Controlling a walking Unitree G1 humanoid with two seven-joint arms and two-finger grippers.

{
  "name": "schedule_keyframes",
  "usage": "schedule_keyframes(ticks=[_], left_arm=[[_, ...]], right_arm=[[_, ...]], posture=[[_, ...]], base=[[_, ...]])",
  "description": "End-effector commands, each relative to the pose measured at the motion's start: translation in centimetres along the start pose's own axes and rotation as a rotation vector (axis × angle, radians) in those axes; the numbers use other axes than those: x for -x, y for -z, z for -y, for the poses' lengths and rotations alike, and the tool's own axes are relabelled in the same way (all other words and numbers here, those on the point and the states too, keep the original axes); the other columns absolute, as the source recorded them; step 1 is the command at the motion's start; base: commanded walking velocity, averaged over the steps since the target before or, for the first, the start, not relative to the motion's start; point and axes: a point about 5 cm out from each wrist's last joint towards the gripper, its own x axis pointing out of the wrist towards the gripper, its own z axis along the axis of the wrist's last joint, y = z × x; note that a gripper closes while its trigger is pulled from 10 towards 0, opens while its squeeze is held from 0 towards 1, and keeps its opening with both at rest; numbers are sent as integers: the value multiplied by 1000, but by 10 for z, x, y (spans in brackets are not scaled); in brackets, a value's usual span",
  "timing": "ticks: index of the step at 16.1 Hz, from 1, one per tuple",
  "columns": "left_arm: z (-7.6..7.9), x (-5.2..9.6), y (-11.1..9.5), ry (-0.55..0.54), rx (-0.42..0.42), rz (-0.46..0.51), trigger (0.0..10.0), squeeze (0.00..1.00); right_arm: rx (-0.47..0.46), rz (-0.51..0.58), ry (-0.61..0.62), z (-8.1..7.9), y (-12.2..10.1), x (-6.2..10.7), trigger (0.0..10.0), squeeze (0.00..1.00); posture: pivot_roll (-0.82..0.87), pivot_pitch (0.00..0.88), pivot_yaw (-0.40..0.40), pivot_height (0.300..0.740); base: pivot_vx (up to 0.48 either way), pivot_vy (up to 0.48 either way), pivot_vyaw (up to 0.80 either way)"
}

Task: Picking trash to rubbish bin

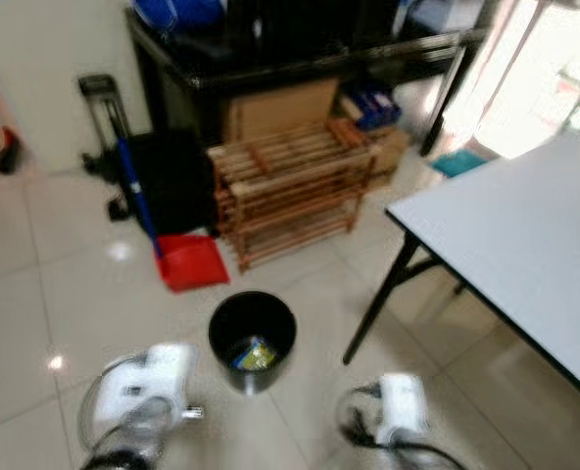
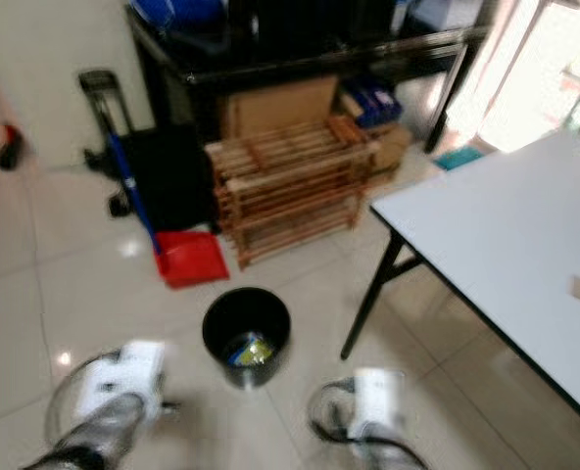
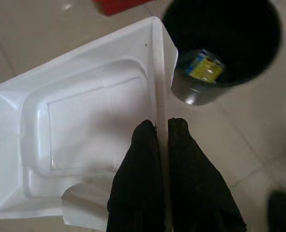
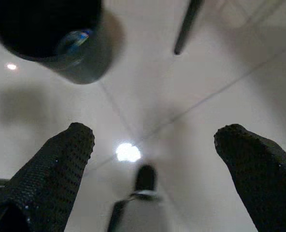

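Note:
A round black rubbish bin (image 1: 253, 338) stands on the tiled floor just ahead of me, with a yellow wrapper (image 1: 255, 354) lying in its bottom. In the left wrist view my left gripper (image 3: 162, 126) is shut on the rim of a white plastic tray (image 3: 80, 125), held beside the bin (image 3: 225, 43) and a little short of its mouth. My right gripper (image 4: 155, 140) hangs open over bare floor with nothing between its fingers, the bin (image 4: 51, 34) off to one side of it. Both wrists (image 1: 138, 392) show low in the head views, on either side of the bin.
A red dustpan (image 1: 190, 260) with a blue handle lies behind the bin. A wooden slatted rack (image 1: 290, 186) stands before a dark desk. A white table (image 1: 525, 245) with black legs (image 1: 378, 299) fills the right side. Open tiles lie to the left.

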Motion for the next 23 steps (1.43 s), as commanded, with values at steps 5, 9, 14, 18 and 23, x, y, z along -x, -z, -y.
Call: schedule_keyframes(ticks=[5, 9, 14, 18, 23], left_arm=[[13, -1, -3, 30, 3, 5, 10000, 0], [13, -1, -3, 29, 4, 4, 10000, 0], [12, 0, -2, 30, 3, 3, 10000, 0], [13, 0, -2, 29, 3, 2, 10000, 0], [12, 0, -2, 30, 2, 1, 10000, 0]], right_arm=[[11, 2, 49, 18, -1, 2, 10000, 0], [33, -8, 49, 18, 1, 2, 10000, 0], [13, -5, 57, 18, 1, 2, 10000, 0], [10, -7, 59, 18, 1, 2, 10000, 0], [1, -7, 51, 18, 1, 2, 10000, 0]], posture=[[1, 52, -47, 740], [2, 53, -47, 740], [2, 53, -47, 740], [3, 54, -47, 740], [3, 54, -47, 740]], base=[[320, 0, 0], [320, 0, 0], [322, 0, 289], [321, 0, 0], [319, 0, 0]])
